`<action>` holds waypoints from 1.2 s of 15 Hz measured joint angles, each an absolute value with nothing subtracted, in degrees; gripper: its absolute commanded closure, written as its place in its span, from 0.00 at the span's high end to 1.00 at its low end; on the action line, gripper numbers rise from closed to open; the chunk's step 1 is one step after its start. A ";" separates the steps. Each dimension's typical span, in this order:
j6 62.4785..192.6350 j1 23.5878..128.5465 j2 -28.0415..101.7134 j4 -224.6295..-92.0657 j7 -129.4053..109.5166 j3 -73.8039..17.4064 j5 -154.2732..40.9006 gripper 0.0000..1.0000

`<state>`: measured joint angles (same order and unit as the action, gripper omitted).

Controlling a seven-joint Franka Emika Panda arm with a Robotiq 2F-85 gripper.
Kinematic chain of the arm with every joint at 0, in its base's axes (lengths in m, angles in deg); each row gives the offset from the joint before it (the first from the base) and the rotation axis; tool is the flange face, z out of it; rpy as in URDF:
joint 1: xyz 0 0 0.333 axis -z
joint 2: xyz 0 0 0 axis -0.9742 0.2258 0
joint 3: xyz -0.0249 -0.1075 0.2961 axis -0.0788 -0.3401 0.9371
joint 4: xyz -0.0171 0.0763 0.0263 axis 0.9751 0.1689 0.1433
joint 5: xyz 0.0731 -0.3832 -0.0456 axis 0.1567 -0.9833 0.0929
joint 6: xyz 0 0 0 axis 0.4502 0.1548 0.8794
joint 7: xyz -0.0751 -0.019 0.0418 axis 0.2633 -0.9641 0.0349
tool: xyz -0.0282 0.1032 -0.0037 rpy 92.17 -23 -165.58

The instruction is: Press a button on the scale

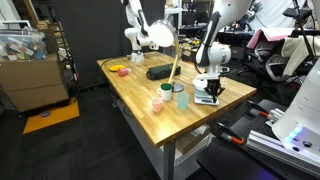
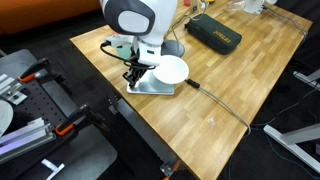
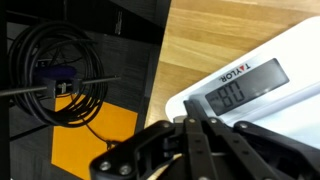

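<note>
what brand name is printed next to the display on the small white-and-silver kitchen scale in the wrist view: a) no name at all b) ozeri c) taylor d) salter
c, the wrist view shows the word TAYLOR, upside down in that picture, just beside the digital display on the white-and-silver kitchen scale.

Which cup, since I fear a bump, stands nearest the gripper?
The teal cup, beside the scale under the gripper; the pink cup and green cup stand farther away.

White arm [image 2: 150, 35] with apparently black tool [image 2: 134, 74].
</note>
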<state>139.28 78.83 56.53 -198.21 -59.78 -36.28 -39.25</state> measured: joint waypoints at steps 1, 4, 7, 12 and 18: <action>139.28 78.87 56.54 -198.20 -59.78 -36.28 -39.17 0.00; 138.95 79.02 56.69 -197.94 -59.78 -36.27 -38.70 0.00; 137.73 79.30 57.03 -197.17 -59.71 -36.21 -38.61 0.00; 133.65 80.10 58.28 -194.51 -59.46 -36.13 -38.61 0.00; 132.12 80.47 58.75 -193.51 -59.44 -36.08 -38.53 0.00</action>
<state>132.12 80.47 58.75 -193.51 -59.44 -36.08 -38.53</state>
